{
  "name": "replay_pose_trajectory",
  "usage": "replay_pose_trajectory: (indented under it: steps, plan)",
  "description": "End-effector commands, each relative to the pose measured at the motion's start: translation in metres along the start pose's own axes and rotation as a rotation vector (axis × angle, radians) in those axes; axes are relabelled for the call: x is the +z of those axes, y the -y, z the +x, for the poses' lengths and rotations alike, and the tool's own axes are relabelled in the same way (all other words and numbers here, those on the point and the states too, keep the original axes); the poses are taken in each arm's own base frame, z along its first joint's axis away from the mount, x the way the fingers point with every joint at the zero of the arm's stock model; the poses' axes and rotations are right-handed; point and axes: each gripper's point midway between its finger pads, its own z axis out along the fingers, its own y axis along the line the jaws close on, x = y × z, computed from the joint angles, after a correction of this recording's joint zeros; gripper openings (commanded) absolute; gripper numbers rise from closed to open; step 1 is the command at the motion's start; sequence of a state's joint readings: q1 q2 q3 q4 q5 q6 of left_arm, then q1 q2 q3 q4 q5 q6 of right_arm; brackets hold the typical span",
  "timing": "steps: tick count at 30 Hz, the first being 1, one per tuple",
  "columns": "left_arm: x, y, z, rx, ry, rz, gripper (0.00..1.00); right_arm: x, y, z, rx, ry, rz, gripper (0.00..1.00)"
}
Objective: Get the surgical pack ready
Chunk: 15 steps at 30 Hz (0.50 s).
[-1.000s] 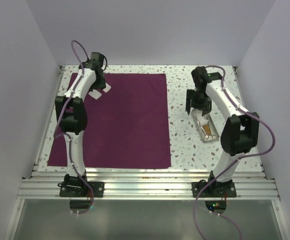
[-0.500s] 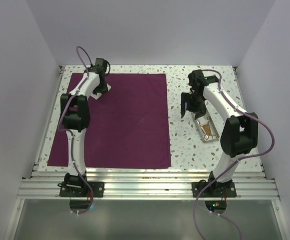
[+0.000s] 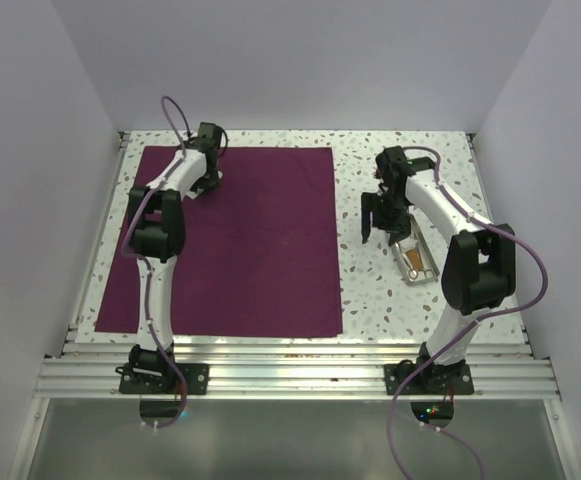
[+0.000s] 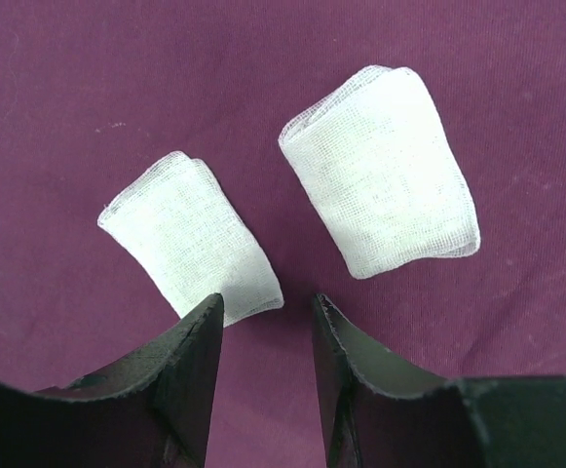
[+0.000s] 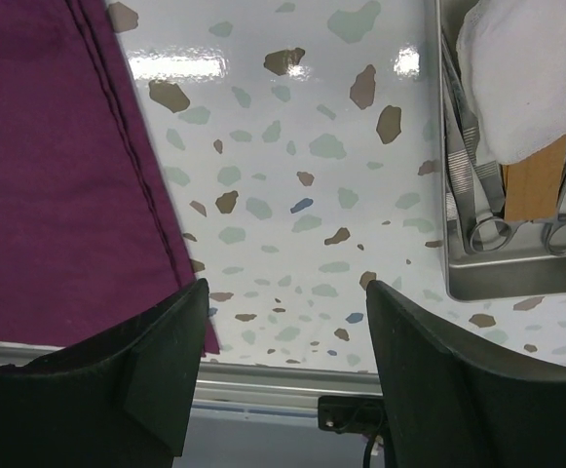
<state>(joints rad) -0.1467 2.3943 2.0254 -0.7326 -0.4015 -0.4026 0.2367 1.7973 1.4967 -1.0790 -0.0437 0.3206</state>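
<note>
The surgical pack, a deep purple sheet (image 3: 240, 240), lies spread flat on the left half of the table. My left gripper (image 3: 208, 165) hovers over its far left corner. In the left wrist view it (image 4: 266, 302) is open and empty, just short of two folded white gauze pads (image 4: 190, 239) (image 4: 380, 180) that lie side by side on the sheet (image 4: 58, 88). My right gripper (image 3: 370, 215) is wide open and empty over bare table between the sheet's right edge (image 5: 39, 175) and a metal tray (image 5: 516, 283); it also shows in the right wrist view (image 5: 284, 288).
The metal tray (image 3: 422, 270) sits on the speckled tabletop right of the sheet. It holds scissors or forceps (image 5: 477, 219), a white cloth (image 5: 521, 78) and an orange item (image 5: 534, 180). White walls enclose the table. An aluminium rail (image 3: 290, 365) runs along the near edge.
My left gripper has moved down over the gauze pads. My right gripper has moved left, away from the tray and toward the sheet's edge.
</note>
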Motion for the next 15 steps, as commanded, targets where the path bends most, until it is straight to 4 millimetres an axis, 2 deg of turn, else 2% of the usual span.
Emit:
replay_pose_trajectory:
  steps: [1,10,15]
  plan:
    - [0.0061,-0.0017,-0.0136,-0.031,0.069,-0.035,0.44,-0.0098,-0.0027,0.0022,-0.032,0.028,-0.031,0.70]
    - [0.0134,-0.0005,-0.0175,-0.031,0.084,-0.044,0.38,-0.0088,-0.0024,0.0058,-0.037,0.020,-0.035,0.70]
    - [0.0159,0.0009,-0.0121,-0.030,0.067,-0.039,0.30,-0.0097,-0.0033,0.0055,-0.037,0.023,-0.040,0.70]
